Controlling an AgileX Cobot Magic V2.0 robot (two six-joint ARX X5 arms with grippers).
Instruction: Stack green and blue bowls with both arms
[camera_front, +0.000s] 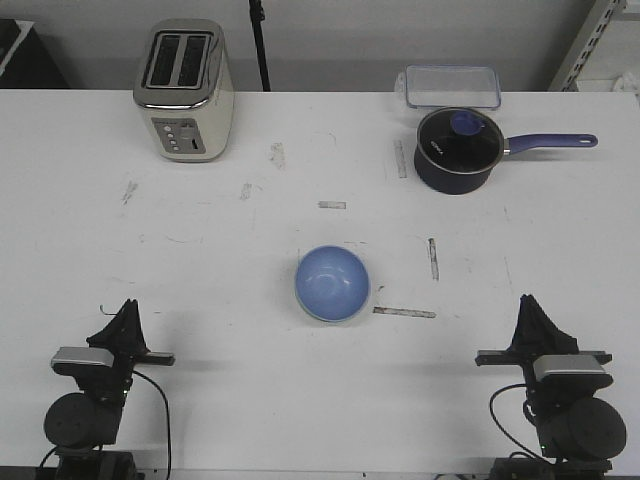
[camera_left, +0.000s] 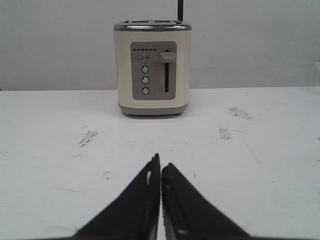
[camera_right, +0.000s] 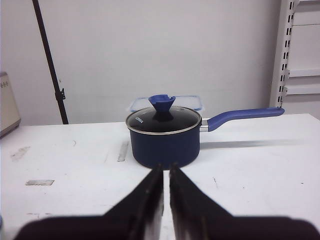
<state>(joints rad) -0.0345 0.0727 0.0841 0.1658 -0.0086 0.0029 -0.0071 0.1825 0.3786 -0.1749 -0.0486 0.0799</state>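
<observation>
The blue bowl (camera_front: 332, 283) sits upright at the middle of the table. A thin pale greenish edge runs along its near rim, like a bowl beneath it, but I cannot tell for sure. No separate green bowl is in view. My left gripper (camera_front: 128, 306) moves above the table at the near left, far from the bowl. Its jaws are shut and empty in the left wrist view (camera_left: 160, 163). My right gripper (camera_front: 528, 301) rests at the near right, its jaws likewise shut and empty (camera_right: 166, 168). The right wrist view shows only a sliver of the blue bowl.
A cream toaster (camera_front: 186, 90) (camera_left: 153, 67) stands at the back left. A dark navy saucepan (camera_front: 458, 150) (camera_right: 164, 137) with a lid and a purple handle sits at the back right. Behind it lies a clear lidded box (camera_front: 452, 86). Tape marks dot the table (camera_front: 200, 250).
</observation>
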